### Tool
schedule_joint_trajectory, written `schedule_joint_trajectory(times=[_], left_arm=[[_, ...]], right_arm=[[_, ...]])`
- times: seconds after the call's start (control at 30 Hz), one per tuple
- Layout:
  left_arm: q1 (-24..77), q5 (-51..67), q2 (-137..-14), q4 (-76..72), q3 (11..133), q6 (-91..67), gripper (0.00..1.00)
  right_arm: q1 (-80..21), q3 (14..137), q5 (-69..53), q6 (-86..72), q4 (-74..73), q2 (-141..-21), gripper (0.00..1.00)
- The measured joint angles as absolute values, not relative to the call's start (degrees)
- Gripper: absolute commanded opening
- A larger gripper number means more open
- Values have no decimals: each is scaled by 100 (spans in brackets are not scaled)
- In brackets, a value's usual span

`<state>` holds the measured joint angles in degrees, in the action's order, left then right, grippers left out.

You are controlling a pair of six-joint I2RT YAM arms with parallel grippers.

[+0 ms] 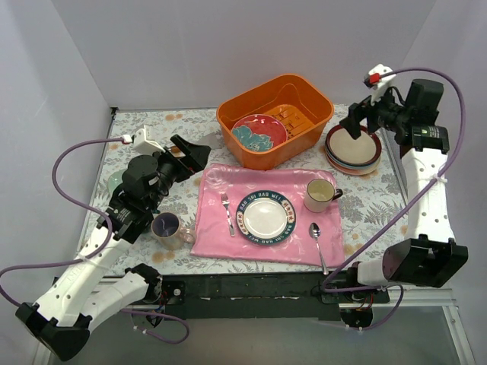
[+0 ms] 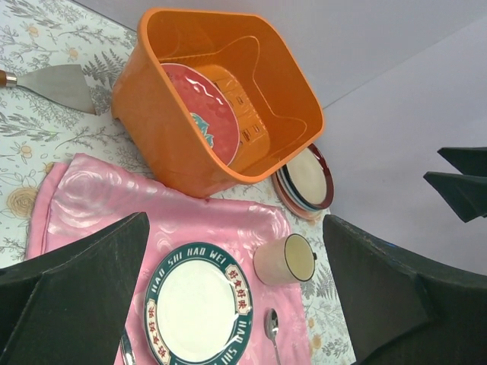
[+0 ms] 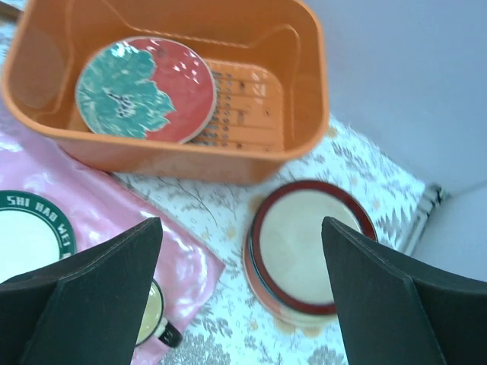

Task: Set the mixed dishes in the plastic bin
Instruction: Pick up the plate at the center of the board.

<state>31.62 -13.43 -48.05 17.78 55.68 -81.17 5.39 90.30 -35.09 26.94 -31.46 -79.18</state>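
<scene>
Leaf-print table (image 1: 152,125); plastic bin (image 1: 297,146) holds one red plate (image 1: 259,131). Right of the bin, right gripper (image 3: 242,220) hangs spread over stacked plates (image 1: 367,153). It looks like the pickup step, needing a rim pinch; left gripper (image 2: 236,219) gapes, empty.

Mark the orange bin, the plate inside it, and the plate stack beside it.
orange bin (image 1: 300,146), top view, near outer wall
plate in the bin (image 1: 259,131), top view, its centre
plate stack (image 3: 308,247), right wrist view, top plate's face

Overhead view down on whole table (image 1: 144,129), wrist views closer, angled down, all sharing orange bin (image 1: 275,157)
</scene>
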Motion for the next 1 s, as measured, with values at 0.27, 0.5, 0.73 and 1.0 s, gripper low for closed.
schedule_joint_trajectory(times=[0.27,0.5,0.73,1.0], left_arm=[[3162,-1199,-4965,1743,5568,-8112,98],[3162,-1144,-4987,1726,5568,-8112,98],[3162,-1135,-4982,1710,5568,-8114,98],[3162,-1133,-4838,1710,5553,-8123,98]], right_arm=[[1184,8206,-3378,2729,-3288,-7697,95],[1345,8023,-3267,2921,-3391,-7854,95],[1387,7769,-3284,3485,-3249,-8178,93],[1387,6761,-3516,5105,-2659,-8248,82]])
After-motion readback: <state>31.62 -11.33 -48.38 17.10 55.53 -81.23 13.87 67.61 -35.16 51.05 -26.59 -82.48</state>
